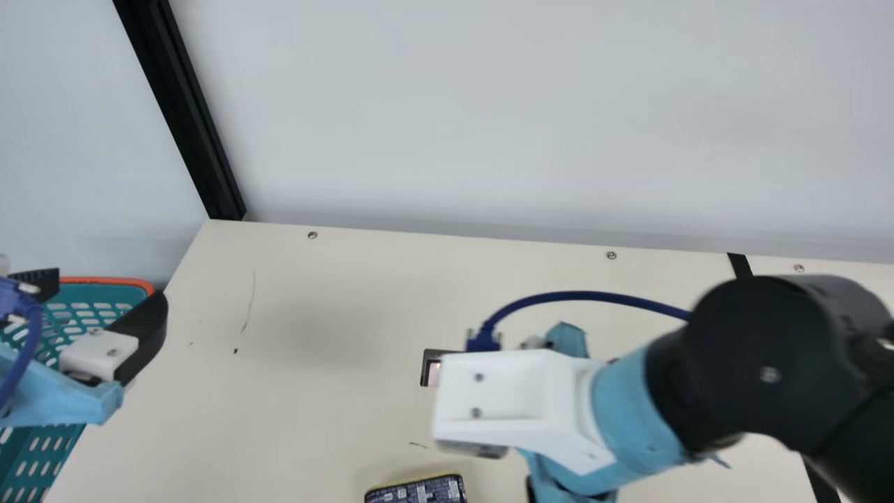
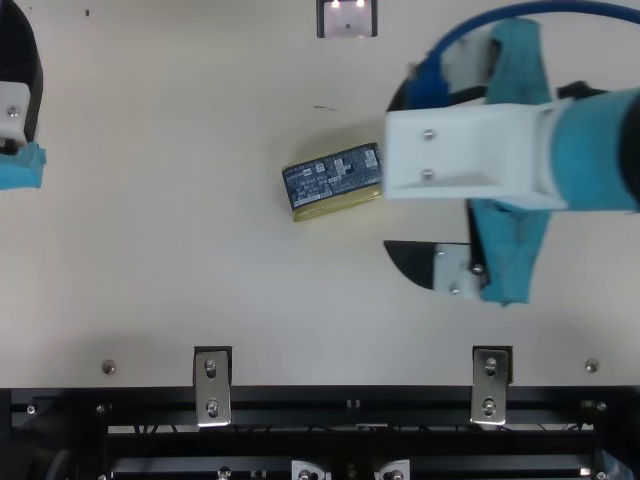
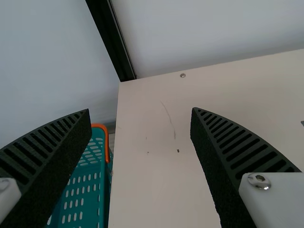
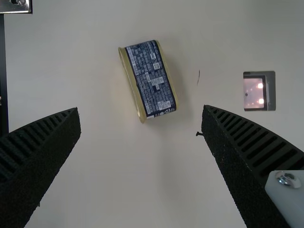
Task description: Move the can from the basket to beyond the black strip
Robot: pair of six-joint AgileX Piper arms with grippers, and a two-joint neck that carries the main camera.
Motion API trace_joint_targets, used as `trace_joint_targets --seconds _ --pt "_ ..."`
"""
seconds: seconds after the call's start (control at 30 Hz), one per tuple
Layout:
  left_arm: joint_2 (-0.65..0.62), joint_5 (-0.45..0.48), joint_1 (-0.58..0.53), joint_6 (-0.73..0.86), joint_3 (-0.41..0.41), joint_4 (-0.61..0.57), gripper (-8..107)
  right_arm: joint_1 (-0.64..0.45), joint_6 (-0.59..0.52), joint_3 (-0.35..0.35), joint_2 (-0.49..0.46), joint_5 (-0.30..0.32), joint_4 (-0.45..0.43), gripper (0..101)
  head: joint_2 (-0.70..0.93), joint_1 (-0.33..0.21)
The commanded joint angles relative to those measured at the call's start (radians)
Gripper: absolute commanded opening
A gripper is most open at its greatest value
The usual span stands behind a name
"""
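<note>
In the main view, from where I stand, the boxy metal can with a dark blue label and gold rims [image 1: 417, 490] sits out on the cream tabletop [image 1: 314, 391], clear of the teal plastic basket with the orange rim [image 1: 145, 284]. The narrow black strip [image 1: 739, 263] lies off to the right, so the can is to the left of it. Over by the basket, the black-fingered left gripper [image 1: 109, 286] hangs spread, with nothing in it.

In the top view, I see the can on its edge, label side up, a gold face toward the robot's base. The right gripper [image 2: 390, 172] is just beside one end, its fingers wide apart.

In the left wrist view, the two ribbed fingers stand well apart over bare tabletop and the basket's side.

In the right wrist view, the can lies ahead of the spread fingertips, touching neither. It looks stiff, probably fairly heavy if full, and slick on its metal faces. I'd slide farther over it and pinch squarely across the two gold faces, near mid-length. Off-centre, it might swivel; a nudge could tip it flat.
</note>
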Motion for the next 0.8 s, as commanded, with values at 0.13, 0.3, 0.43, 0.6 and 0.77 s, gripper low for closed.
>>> trace_joint_targets --seconds 0.13,0.3,0.43,0.6,0.77 --pt "0.000 0.000 0.000 0.000 0.000 0.000 90 0.109 0.064 -0.122 0.074 0.038 -0.078 101 -0.002 -0.003" --pt "0.000 0.000 0.000 0.000 0.000 0.000 90 0.159 0.085 -0.160 0.126 0.050 -0.131 101 -0.002 -0.003" --pt "0.000 0.000 0.000 0.000 0.000 0.000 90 0.188 0.096 -0.166 0.161 0.050 -0.178 101 -0.002 -0.003" --pt "0.000 0.000 0.000 0.000 0.000 0.000 90 0.215 0.106 -0.170 0.198 0.050 -0.231 101 -0.002 -0.003" --pt "0.000 0.000 0.000 0.000 0.000 0.000 90 0.234 0.110 -0.180 0.231 0.050 -0.273 101 -0.002 -0.003"
